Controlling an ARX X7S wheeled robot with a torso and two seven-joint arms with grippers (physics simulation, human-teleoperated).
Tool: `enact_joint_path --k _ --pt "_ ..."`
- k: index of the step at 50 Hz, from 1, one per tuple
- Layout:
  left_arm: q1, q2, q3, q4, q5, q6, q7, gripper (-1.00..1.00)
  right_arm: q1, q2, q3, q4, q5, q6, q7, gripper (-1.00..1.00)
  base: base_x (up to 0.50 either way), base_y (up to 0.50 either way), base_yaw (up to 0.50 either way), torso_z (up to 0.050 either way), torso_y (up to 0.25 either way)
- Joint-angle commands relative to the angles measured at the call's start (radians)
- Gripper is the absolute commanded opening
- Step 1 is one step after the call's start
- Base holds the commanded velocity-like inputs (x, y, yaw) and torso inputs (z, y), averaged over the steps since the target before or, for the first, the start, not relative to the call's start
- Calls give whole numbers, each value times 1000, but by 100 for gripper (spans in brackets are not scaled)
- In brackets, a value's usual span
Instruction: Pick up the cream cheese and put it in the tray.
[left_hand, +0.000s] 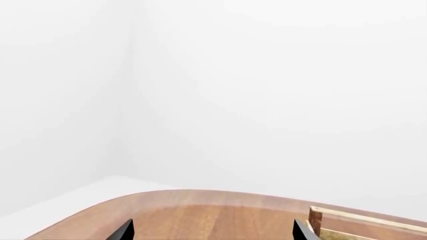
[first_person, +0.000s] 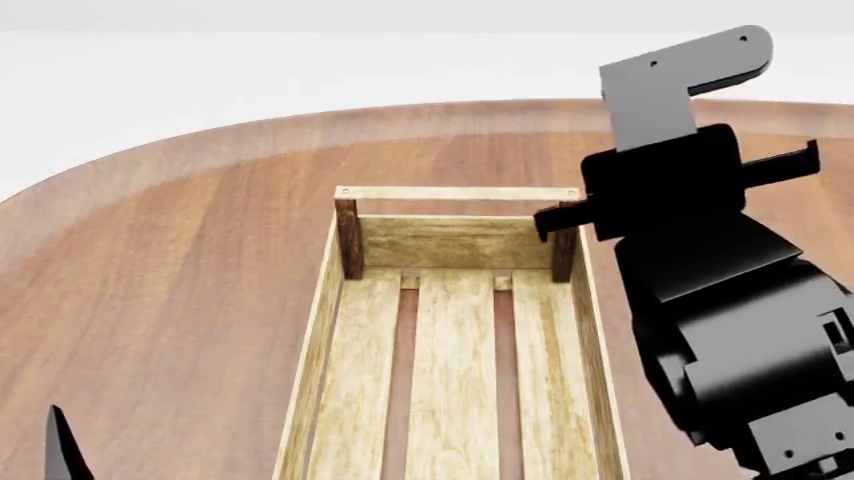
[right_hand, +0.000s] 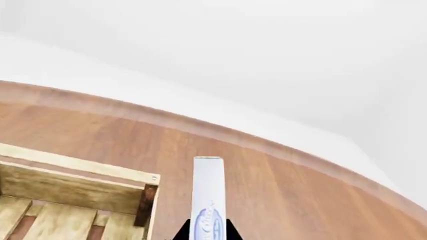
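Right gripper (right_hand: 207, 235) is raised just beside the tray's (first_person: 454, 193) far corner, clamped on the cream cheese (right_hand: 208, 200); blue logo's unreadable. Left gripper's (left_hand: 213, 231) fingers sit apart.

the tray (first_person: 454, 340) is pale blond wood with slatted boards and dark brown corner posts. the table (first_person: 174, 300) is reddish-brown wood with lengthwise grain. the cream cheese (right_hand: 208, 200) is white with a blue logo. the right arm (first_person: 721, 300) is black, its bracket dark grey.
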Motion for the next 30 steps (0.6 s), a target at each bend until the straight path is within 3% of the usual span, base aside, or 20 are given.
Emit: enact_joint_path --k 1,9,30 --pt "-7 -1 1 -6 -4 -4 -2 100 76 -39 -79 96 -6 -26 -185 -100 0 0 0 0 0" --pt "-11 -2 2 -9 -4 -10 -4 100 100 -56 -110 154 33 -37 -326 -100 0 0 0 0 1" --pt "-16 -3 7 -14 -2 -10 -8 100 80 -27 -137 128 119 -28 -528 -100 0 0 0 1 0"
